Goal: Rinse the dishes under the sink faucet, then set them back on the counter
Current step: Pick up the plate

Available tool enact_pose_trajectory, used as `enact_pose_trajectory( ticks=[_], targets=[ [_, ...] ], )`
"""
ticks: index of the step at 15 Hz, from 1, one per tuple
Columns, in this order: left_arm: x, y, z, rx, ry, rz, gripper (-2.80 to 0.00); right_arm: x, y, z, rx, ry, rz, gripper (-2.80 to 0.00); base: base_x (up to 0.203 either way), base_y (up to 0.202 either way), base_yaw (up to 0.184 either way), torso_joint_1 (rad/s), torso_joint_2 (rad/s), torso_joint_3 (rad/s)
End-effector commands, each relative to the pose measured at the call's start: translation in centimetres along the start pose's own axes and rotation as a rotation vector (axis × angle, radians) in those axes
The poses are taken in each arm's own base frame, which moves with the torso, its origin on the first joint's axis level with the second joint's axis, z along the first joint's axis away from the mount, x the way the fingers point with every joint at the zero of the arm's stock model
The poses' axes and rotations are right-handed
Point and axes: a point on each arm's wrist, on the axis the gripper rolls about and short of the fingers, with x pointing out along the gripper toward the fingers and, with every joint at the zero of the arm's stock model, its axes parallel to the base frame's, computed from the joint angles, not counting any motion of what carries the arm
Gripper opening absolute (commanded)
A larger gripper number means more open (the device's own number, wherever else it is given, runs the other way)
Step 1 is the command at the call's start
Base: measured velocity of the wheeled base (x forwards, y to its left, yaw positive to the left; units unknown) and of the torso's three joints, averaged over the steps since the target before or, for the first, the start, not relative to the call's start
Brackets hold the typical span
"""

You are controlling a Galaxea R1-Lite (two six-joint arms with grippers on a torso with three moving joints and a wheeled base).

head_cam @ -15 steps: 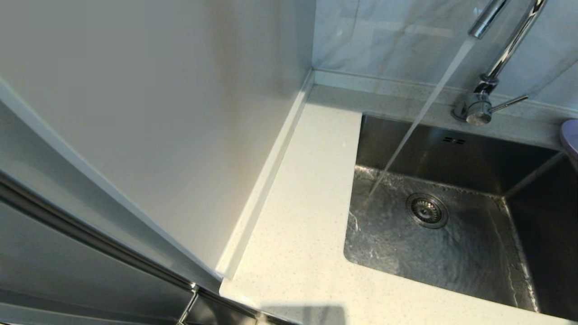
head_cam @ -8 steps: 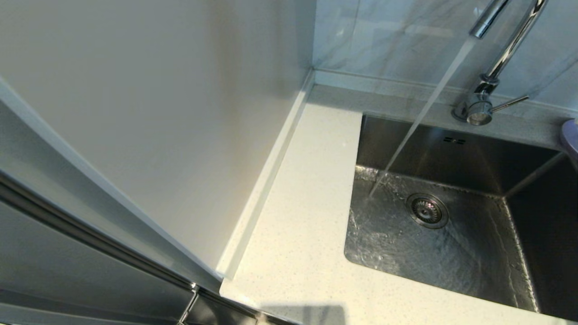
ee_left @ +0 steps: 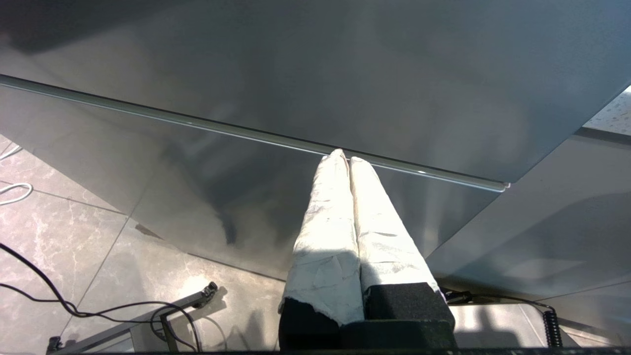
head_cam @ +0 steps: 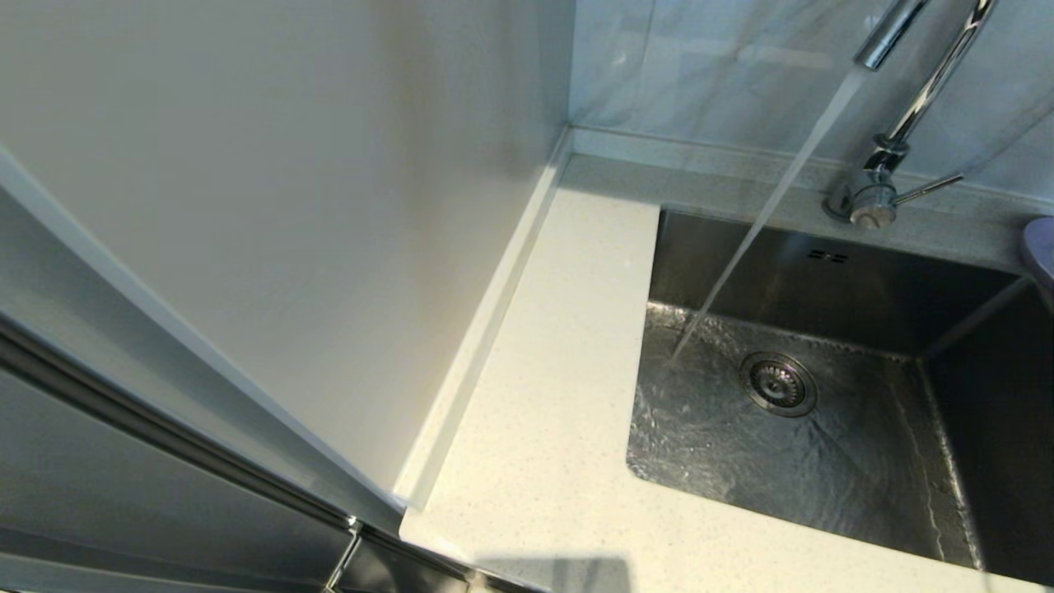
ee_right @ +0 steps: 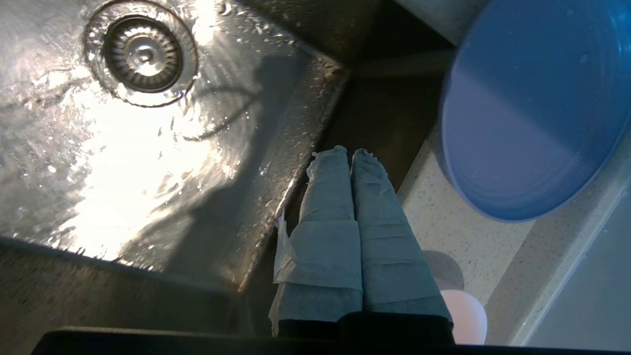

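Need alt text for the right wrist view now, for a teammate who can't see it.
The right gripper, shut and empty, hangs over the wet sink's edge, beside the lilac plate on the counter. The drain strainer glistens under running water.

Faucet (head_cam: pixel 902 123) was running, chrome gooseneck, water slanting down onto the steel sink (head_cam: pixel 823 461) floor just beside the round drain strainer (head_cam: pixel 778 384). Lilac plate (ee_right: pixel 532 108) sat on the speckled cream table (head_cam: pixel 560 395), hanging a bit over the sink's edge, with a pink bowl (ee_right: pixel 466 315) nearby.
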Motion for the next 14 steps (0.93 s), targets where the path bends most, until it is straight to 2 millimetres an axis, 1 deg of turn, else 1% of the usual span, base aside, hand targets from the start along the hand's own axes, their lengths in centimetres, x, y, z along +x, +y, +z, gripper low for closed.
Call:
enact_pose_trajectory(
  ticks=[1,4,6,7,11,14],
  targets=[
    [0.0,0.0,0.0,0.000,0.000,0.000,-2.80,2.7,-1.3,-0.6,0.023,0.035,-0.009,-2.80,0.000,0.000,0.000,0.000,0.00,0.000],
    [0.0,0.0,0.0,-0.001,0.000,0.000,-2.80,4.7,-2.4,-1.2,0.042,0.057,-0.018,-2.80,0.000,0.000,0.000,0.000,0.00,0.000],
    [0.0,0.0,0.0,0.000,0.000,0.000,-2.80,5.4,-2.6,-1.4,0.048,0.070,-0.018,-2.80,0.000,0.000,0.000,0.000,0.00,0.000],
    [0.0,0.0,0.0,-0.001,0.000,0.000,-2.80,5.7,-2.8,-1.5,0.050,0.068,-0.023,0.00,0.000,0.000,0.000,0.000,0.00,0.000],
    [0.0,0.0,0.0,0.000,0.000,0.000,-2.80,6.4,-3.3,-1.2,0.047,0.033,-0.047,0.00,0.000,0.000,0.000,0.000,0.00,0.000],
    [0.0,0.0,0.0,0.000,0.000,0.000,-2.80,7.1,-3.7,-1.5,0.055,0.047,-0.050,0.00,0.000,0.000,0.000,0.000,0.00,0.000]
  ],
)
